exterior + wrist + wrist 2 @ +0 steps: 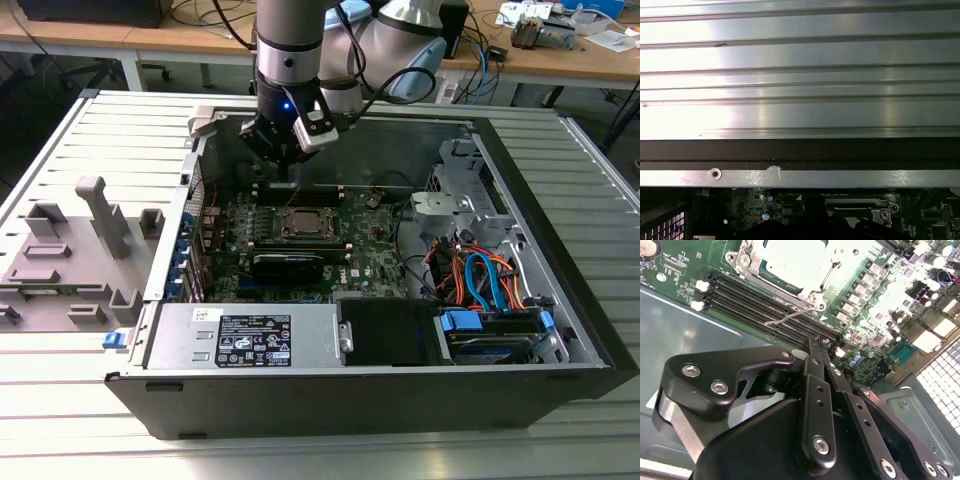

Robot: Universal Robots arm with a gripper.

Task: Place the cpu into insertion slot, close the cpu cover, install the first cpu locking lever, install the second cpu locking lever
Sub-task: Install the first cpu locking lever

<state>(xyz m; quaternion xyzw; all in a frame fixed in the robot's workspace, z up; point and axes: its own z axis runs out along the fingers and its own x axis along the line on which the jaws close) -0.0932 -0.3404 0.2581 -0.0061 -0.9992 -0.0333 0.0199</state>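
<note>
The cpu (790,257) lies with its silvery top up in the insertion slot (305,222) on the green motherboard. The cpu cover (816,286) lies flat around the chip as a metal frame. A thin wire locking lever (790,316) juts from the socket's corner over the black memory slots (755,300). My gripper (817,346) hangs above the far side of the board, beside the socket, its black fingers (812,385) pressed together with nothing between them. The tip is a short way from the lever's free end. In the exterior view the gripper (293,160) sits just behind the socket.
The open computer case (560,300) holds a power supply (250,338) at the front, drive cages and coloured cables (480,280) on the exterior view's right. A grey fixture (70,260) rests on the ribbed table (800,75) on the exterior view's left. The case wall (800,177) runs close behind the gripper.
</note>
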